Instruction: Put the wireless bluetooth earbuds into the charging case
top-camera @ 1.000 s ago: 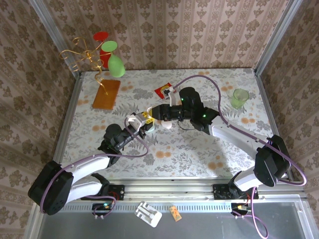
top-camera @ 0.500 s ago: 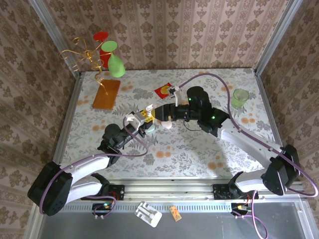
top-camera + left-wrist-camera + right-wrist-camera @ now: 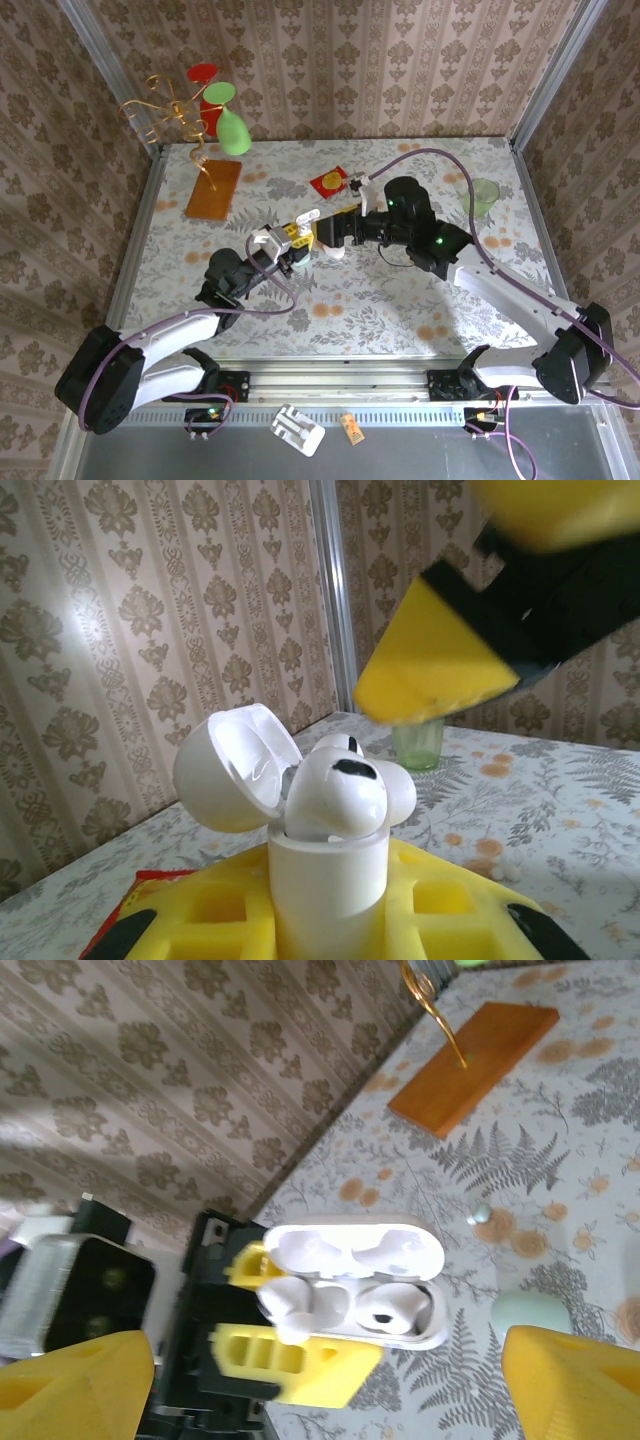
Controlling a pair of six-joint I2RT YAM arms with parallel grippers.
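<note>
The white charging case (image 3: 352,1278) is held upright with its lid open, and my left gripper (image 3: 325,925) is shut on its body (image 3: 325,880). One earbud (image 3: 395,1312) sits low in the right well. The other earbud (image 3: 287,1305) sticks up tilted out of the left well, and is also large in the left wrist view (image 3: 335,792). My right gripper (image 3: 320,1385) is open and holds nothing, hovering above the case; one of its yellow fingertips (image 3: 432,655) shows over the case. In the top view the left gripper (image 3: 290,252) and right gripper (image 3: 316,229) are close together mid-table.
A pale green pebble-like case (image 3: 530,1315) lies on the table beside the held case, with a small bead (image 3: 480,1214) nearby. An orange board with a gold wire stand (image 3: 213,188) is at the back left, a red packet (image 3: 329,182) behind the grippers, a green cup (image 3: 482,196) at the back right.
My right arm has drawn back to the right, lifting its open gripper a little away from the case. The left arm and the case have stayed put.
</note>
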